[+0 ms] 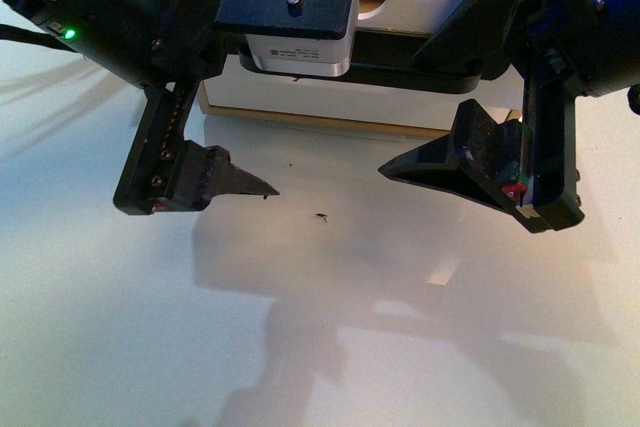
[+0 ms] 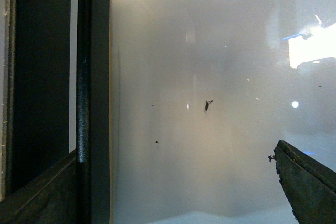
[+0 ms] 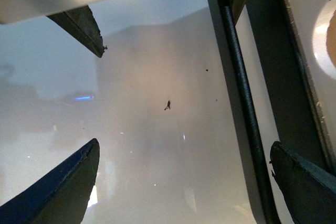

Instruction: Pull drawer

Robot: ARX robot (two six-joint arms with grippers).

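The drawer (image 1: 330, 95) has a white front and stands at the back of the table, its top mostly hidden by my arms. Its black bar handle (image 2: 83, 103) lies in a dark recess and also shows in the right wrist view (image 3: 242, 108). My left gripper (image 2: 173, 182) is open, with one finger (image 2: 37, 198) on the recess side of the bar and the other (image 2: 307, 184) over the table. My right gripper (image 3: 184, 182) is open too, and the bar runs between its fingers (image 3: 304, 184). In the front view one finger of each gripper hangs low, left (image 1: 215, 179) and right (image 1: 460, 162).
The white table (image 1: 300, 347) stretches in front of the drawer. A small dark speck (image 1: 321, 216) lies on it between the two low fingers. A wooden strip (image 1: 330, 123) runs under the drawer front.
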